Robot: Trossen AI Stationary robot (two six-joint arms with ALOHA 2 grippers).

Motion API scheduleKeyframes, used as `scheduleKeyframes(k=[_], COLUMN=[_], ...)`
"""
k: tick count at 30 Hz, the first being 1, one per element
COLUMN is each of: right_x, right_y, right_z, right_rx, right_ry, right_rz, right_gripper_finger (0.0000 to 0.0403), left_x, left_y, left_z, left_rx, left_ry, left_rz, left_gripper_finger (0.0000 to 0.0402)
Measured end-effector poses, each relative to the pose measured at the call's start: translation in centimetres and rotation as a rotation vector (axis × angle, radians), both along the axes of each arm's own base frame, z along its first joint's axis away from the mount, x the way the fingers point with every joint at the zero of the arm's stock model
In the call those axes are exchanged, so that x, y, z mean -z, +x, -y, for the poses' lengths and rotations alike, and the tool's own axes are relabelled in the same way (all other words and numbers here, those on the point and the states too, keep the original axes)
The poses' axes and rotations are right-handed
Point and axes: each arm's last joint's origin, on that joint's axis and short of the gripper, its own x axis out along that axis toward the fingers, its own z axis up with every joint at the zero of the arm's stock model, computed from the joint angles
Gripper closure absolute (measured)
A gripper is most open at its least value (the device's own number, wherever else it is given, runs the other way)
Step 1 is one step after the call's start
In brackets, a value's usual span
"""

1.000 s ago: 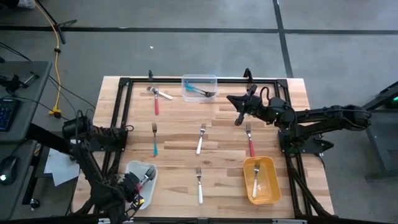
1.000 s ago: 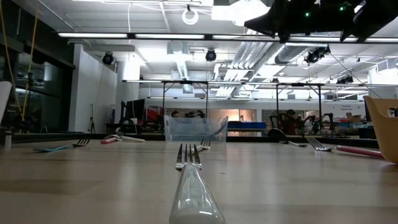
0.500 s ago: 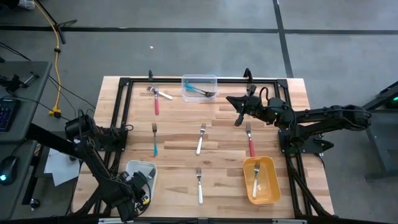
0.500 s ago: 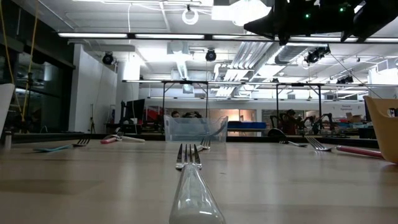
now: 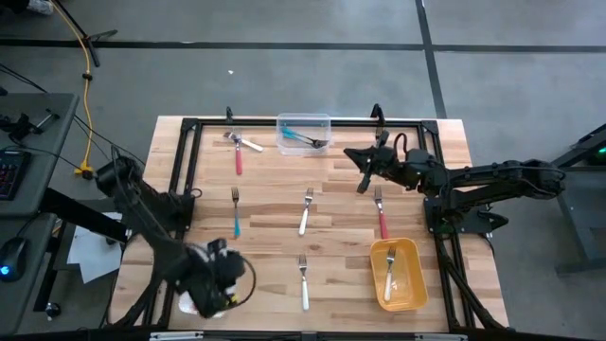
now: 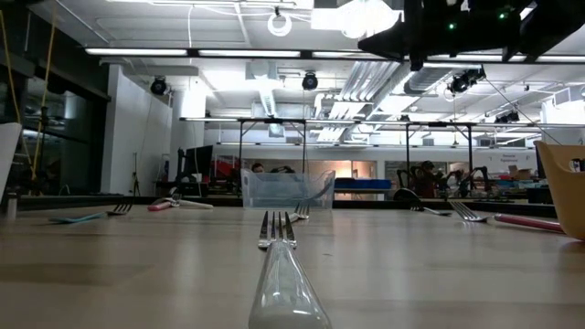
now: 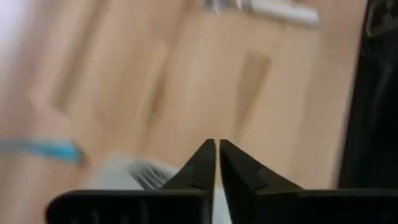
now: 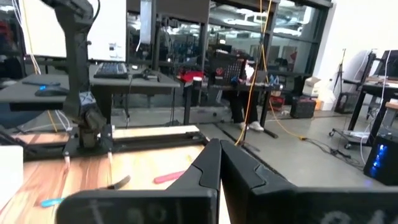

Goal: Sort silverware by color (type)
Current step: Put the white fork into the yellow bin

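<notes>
The wooden table carries forks scattered around a clear bin that sits at the middle of its far edge. Inside that bin lies a teal-handled fork. Left of the bin, near the far-left corner, a pink-handled fork lies beside a short white-handled fork. Nearer the front from the bin, a white-handled fork rests at mid-table, with a teal-handled fork to its left and a second pink-handled fork to its right. Straight in front of the bin, near the front edge, is another white-handled fork, the one that fills the foreground of the low view. A yellow bin stands at the front right, diagonally opposite the clear bin's left neighbours, and holds one white-handled fork. The left gripper hangs over the front-left part of the table, over a white bin that it mostly hides; its fingers are pressed together with nothing between them. The right gripper hovers just right of the clear bin, above the head of the second pink-handled fork, its fingers likewise closed and empty.
</notes>
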Motion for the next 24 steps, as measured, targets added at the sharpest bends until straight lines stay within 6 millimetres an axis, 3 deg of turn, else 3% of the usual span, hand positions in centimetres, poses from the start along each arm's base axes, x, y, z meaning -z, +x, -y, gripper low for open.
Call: scheduleKeyframes(k=[4, 9, 13, 24], right_x=[0.4, 0.7, 1.0, 2.2], right_y=[0.0, 0.0, 0.0, 0.4], right_z=[0.0, 0.0, 0.0, 0.1], right_rx=[0.0, -0.002, -0.002, 0.0], right_ry=[0.012, 0.039, 0.056, 0.084], right_rz=[-0.034, -0.058, -0.091, -0.172], right_gripper_finger=[0.0402, 0.0402, 0.0402, 0.0402], left_x=[0.0, 1.9, 3.1, 3.7], left_y=[0.8, 1.6, 2.0, 3.2], left_z=[-3.1, -7.5, -12.2, -23.2], left_rx=[0.087, 0.194, 0.196, 0.166], left_ry=[0.053, 0.005, -0.034, -0.007], left_rz=[0.095, 0.186, 0.139, 0.008], left_gripper_finger=[0.0398, 0.0401, 0.0401, 0.0401])
